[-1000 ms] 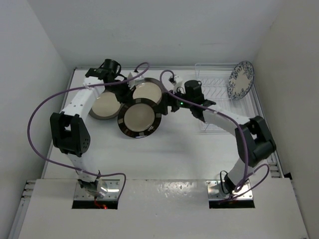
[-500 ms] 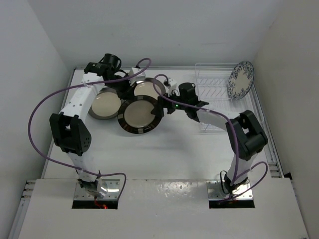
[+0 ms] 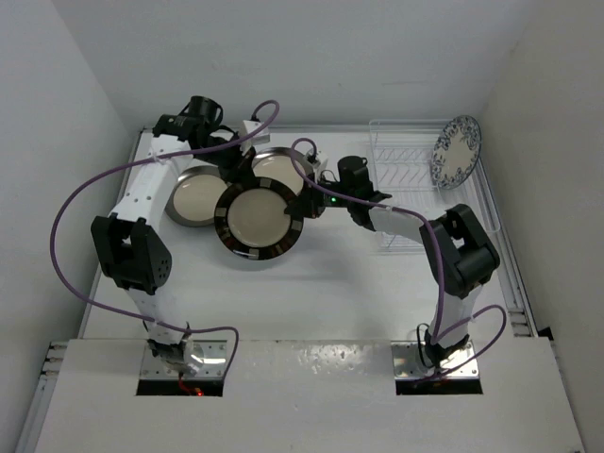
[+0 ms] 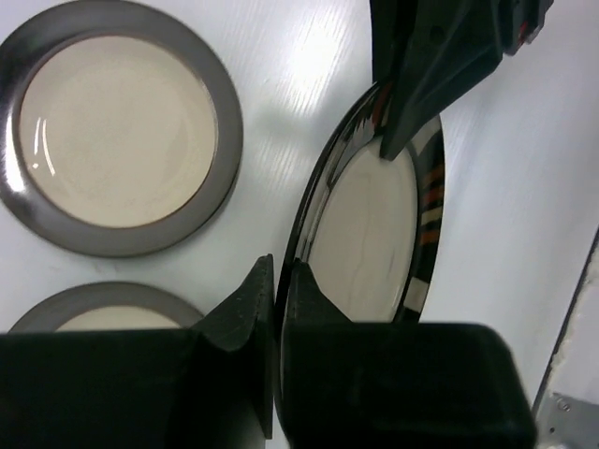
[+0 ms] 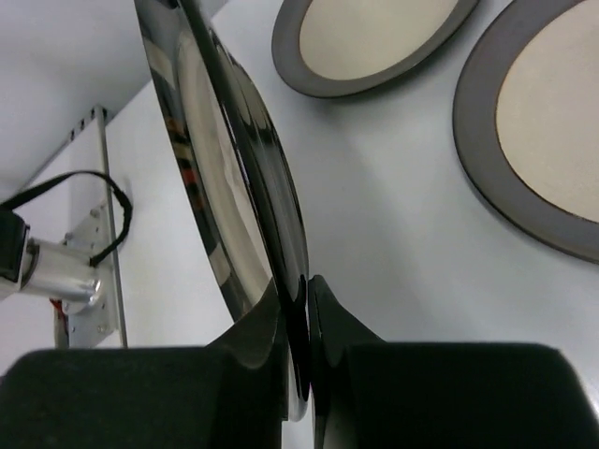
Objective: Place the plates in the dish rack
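Rack [image 3: 408,162] first: it sits at the far right of the table [image 3: 340,283]. We see one plate in it, the blue plate [image 3: 456,152]. It stands on edge at the far right corner, tilted a little, with the patterned face turned left and toward the front.

The brown plate [image 3: 255,219] is mid-table, left of the rack and well apart from it, held between both arms. From the top it reads as nearly a full circle, but the wrist views show it steeply tilted, cream face up. The line between the two grips runs across it from far-left to right. There is shadow on the table under its near edge, and it overlaps both grey plates in the top view. We read it as off the surface; how high we cannot tell.

Left gripper [image 3: 232,179]: jaws pinched narrow on the far-left rim of the brown plate. The left wrist view shows the rim running between its two fingers [image 4: 245,318].

Right gripper [image 3: 302,204]: jaws likewise clamped tight on the right rim. In the right wrist view the rim is sandwiched between its fingers [image 5: 253,337]. The left wrist view also shows the right gripper's tip on the opposite rim.

The left grey plate [image 3: 193,200] and rear grey plate [image 3: 276,166] lie flat on the table, face up. Seen from above, each is partly covered by the brown plate.
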Available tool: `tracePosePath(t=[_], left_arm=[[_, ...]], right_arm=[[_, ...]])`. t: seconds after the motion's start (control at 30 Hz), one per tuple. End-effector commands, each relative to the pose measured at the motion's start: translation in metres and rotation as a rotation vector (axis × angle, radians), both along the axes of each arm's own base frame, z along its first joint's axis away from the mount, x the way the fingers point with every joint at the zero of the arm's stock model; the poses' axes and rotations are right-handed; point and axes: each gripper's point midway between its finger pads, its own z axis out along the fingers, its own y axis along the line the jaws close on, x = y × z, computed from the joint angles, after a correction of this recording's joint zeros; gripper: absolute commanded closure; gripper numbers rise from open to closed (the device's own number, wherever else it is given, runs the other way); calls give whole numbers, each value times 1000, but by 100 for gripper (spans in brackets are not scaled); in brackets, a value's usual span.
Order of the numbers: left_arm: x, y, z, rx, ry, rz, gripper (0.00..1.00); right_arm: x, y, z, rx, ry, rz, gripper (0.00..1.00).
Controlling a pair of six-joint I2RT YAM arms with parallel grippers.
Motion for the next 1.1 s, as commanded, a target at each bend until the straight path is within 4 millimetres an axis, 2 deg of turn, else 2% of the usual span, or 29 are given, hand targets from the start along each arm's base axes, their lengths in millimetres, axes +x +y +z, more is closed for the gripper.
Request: tracePosePath(t=[0.0, 0.03, 0.07, 0.1, 0.13, 0.17, 0.2, 0.23, 0.27, 0.3, 0.33, 0.37, 0.4, 0.47, 0.5, 0.53, 0.57, 0.6, 0.63, 0.67, 0.7, 0.73, 0.8, 0.87, 0.93, 0.97, 1.07], left_arm=[[5, -32, 41, -150, -59, -19, 100], [14, -29, 38, -139, -56, 25, 92], [21, -26, 38, -127, -61, 71, 74], [30, -24, 35, -122, -53, 124, 53], [38, -17, 35, -91, -74, 168, 40], [43, -14, 31, -75, -69, 198, 7], [51, -13, 39, -86, -86, 247, 0], [60, -5, 46, -84, -109, 301, 0], [72, 8, 49, -44, -143, 390, 0], [85, 26, 58, -51, -162, 503, 0], [99, 52, 68, 0, -218, 640, 0], [105, 69, 70, 24, -235, 722, 0], [111, 92, 71, 54, -252, 814, 0], [115, 125, 68, 132, -284, 946, 0], [113, 138, 68, 144, -286, 976, 0], [112, 142, 62, 154, -272, 984, 0], [107, 138, 51, 152, -240, 960, 0], [102, 142, 48, 147, -227, 961, 0], [100, 145, 38, 152, -201, 958, 0], [95, 142, 29, 153, -181, 946, 0], [93, 142, 21, 162, -164, 944, 0], [90, 143, 19, 166, -159, 944, 0], [85, 143, 6, 189, -136, 932, 0], [83, 148, 5, 192, -132, 941, 0], [81, 148, 2, 196, -124, 940, 0], [81, 148, 2, 196, -124, 940, 0], [80, 144, -2, 186, -109, 924, 0]], right_arm=[[4, -5, 70, 189, -66, -68, 100], [11, -16, 73, 195, -68, -104, 100], [13, -24, 85, 207, -88, -154, 100], [18, -31, 88, 202, -84, -182, 100], [23, -38, 102, 203, -125, -222, 100], [35, -50, 107, 191, -146, -284, 100], [40, -60, 125, 190, -180, -342, 100], [46, -68, 129, 161, -203, -376, 100], [60, -86, 137, 149, -224, -461, 100], [69, -102, 164, 147, -264, -544, 100], [74, -114, 166, 111, -277, -581, 100], [85, -140, 164, 73, -262, -656, 100], [98, -163, 188, 67, -308, -774, 100], [108, -205, 211, 13, -365, -905, 100], [116, -233, 226, -24, -423, -988, 100], [117, -249, 242, -27, -464, -1025, 100], [120, -270, 255, -87, -524, -1097, 100], [123, -294, 260, -117, -543, -1155, 100], [124, -312, 278, -129, -577, -1230, 100], [126, -324, 282, -195, -623, -1252, 100], [128, -349, 287, -229, -644, -1309, 100], [132, -364, 292, -256, -660, -1360, 100], [135, -388, 295, -355, -705, -1396, 100], [146, -418, 291, -461, -718, -1435, 100], [152, -436, 285, -535, -729, -1463, 100], [158, -445, 276, -562, -722, -1495, 100], [167, -462, 268, -611, -732, -1533, 100]])
